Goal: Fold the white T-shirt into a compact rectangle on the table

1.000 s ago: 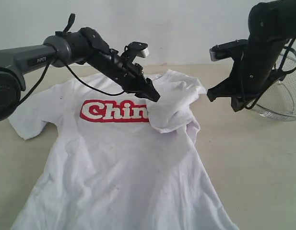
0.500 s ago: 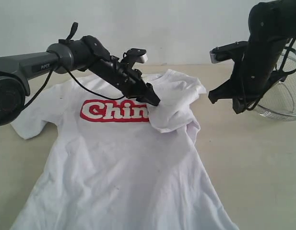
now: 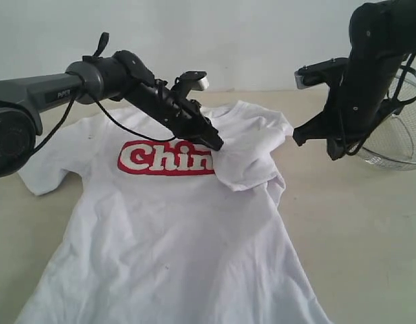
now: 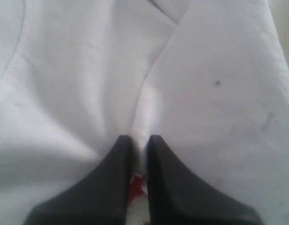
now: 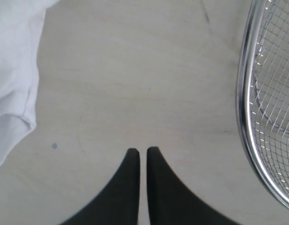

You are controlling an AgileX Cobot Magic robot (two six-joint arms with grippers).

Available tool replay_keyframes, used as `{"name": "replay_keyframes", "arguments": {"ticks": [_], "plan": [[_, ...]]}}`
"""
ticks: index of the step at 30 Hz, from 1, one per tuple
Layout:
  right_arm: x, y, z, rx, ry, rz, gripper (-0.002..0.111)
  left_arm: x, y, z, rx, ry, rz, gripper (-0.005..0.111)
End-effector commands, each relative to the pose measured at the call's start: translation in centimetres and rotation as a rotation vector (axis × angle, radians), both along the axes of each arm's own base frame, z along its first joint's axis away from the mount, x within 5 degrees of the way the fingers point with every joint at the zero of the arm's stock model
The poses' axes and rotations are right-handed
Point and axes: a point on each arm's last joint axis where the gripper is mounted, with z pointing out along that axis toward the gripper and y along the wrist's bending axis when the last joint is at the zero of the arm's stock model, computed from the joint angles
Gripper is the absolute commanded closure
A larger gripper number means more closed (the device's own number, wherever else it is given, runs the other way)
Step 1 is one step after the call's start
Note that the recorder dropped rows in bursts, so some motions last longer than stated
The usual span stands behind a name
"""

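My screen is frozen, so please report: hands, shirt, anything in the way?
Left hand shut on shirt fold, by the lettering. Right hand shut, empty, above bare table. Basket at right, clear of shirt.

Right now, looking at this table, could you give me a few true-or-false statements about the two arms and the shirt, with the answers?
1. The left gripper is pinching the white T-shirt. True.
2. The right gripper holds a sleeve. False: it is shut on nothing, over bare table.
3. One sleeve is folded in over the chest, hiding the end of the red lettering. True.
4. The wire basket sits on the shirt. False: it stands on the table, apart from the shirt.
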Motion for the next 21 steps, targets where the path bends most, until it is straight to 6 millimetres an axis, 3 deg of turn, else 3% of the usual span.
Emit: {"name": "replay_keyframes", "arguments": {"ticks": [1, 13, 21], "plan": [[0.0, -0.4, 0.6, -0.006, -0.012, 0.003, 0.108, 0.2, 0.2, 1.2, -0.016, -0.018, 0.020, 0.102], [0.0, -0.3, 0.6, -0.003, -0.010, 0.001, 0.108, 0.5, 0.5, 4.5, -0.038, -0.089, 0.033, 0.102], [0.1, -0.3, 0.6, 0.001, -0.026, 0.002, 0.108, 0.6, 3.2, 6.1, -0.020, -0.024, 0.053, 0.102]]}}
